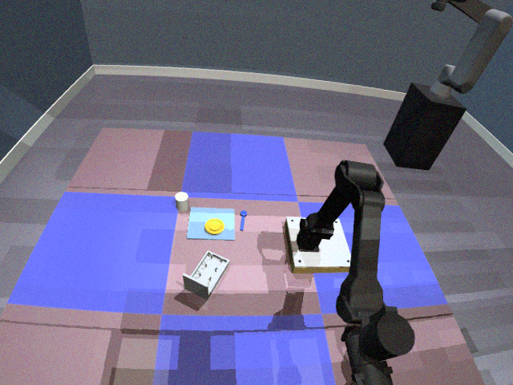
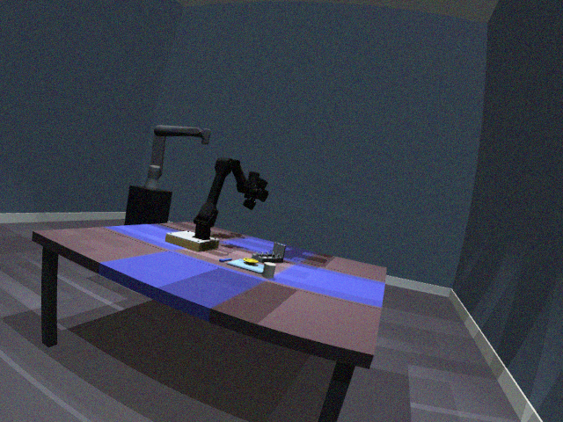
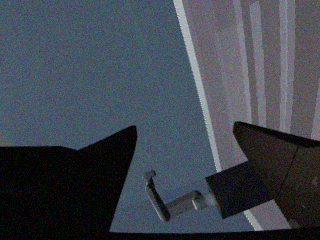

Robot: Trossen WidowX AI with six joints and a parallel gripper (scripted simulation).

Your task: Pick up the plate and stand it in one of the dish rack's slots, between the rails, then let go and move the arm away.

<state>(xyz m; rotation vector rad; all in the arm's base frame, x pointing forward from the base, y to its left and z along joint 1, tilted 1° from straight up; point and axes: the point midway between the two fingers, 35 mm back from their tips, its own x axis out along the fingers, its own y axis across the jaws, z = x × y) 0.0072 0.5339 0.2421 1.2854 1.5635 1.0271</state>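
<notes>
One yellow plate [image 1: 214, 225] lies flat on a light blue mat [image 1: 199, 233] near the middle of the counter [image 1: 94, 249] in the top view. A pale cylinder cup [image 1: 181, 201] stands just beyond the mat's far left corner, and a small blue spoon [image 1: 242, 219] lies just to the mat's right. Nearer the camera, apart from the mat, the grey dish rack [image 1: 207, 273] sits at an angle with its slots unfilled. To the right, the black arm [image 1: 364, 232] rises from a pale base plate [image 1: 344, 258] and bends back toward the camera; its hand is not clearly told apart from the dark links in this view. A dark box [image 1: 422, 126] with a grey robot arm [image 1: 480, 50] stands beyond the counter's far right corner.

From the exterior view, the counter [image 2: 318, 317] shows pink and blue patches on dark legs. The arm [image 2: 218, 191] stands on its base plate [image 2: 177, 239] and folds over at the top, with the hand [image 2: 255, 192] held high above the counter, well apart from everything on it. The plate [image 2: 249, 260], mat [image 2: 238, 264], cup [image 2: 269, 270], spoon [image 2: 224, 259] and rack [image 2: 273, 254] cluster together farther along the surface.

Seen from the wrist, the hand [image 3: 185, 150] has both dark fingers spread wide with nothing between them. Past them lie only the blue-grey wall, a strip of floor, and the grey robot arm on its dark box [image 3: 237, 187].
</notes>
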